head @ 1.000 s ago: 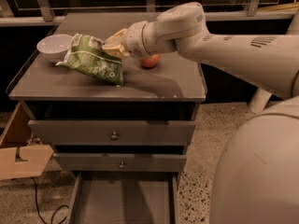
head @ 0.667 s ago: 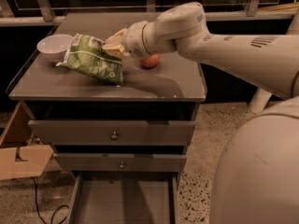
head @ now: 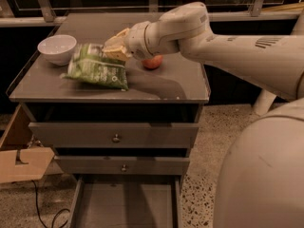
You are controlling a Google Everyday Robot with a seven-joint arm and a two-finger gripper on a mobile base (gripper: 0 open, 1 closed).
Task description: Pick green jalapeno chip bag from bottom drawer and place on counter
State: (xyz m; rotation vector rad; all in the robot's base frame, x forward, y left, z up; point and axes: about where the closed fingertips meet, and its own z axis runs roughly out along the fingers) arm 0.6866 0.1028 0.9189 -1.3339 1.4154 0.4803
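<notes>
The green jalapeno chip bag point(head: 97, 66) lies flat on the counter point(head: 161, 84), left of centre. My gripper point(head: 115, 47) is at the bag's upper right edge, just above the counter. Its tan fingers point(head: 118, 38) stand apart and do not pinch the bag. The white arm reaches in from the right. The bottom drawer point(head: 126, 205) is pulled out below and its floor shows bare.
A white bowl point(head: 57, 49) stands at the counter's left, close to the bag. A reddish apple point(head: 152, 61) lies just behind the gripper's wrist. Two upper drawers with round knobs point(head: 116, 137) are shut. A cardboard box point(head: 19, 163) and a cable lie on the floor at left.
The bag has settled a little lower and flatter on the counter. The arm has hardly moved.
</notes>
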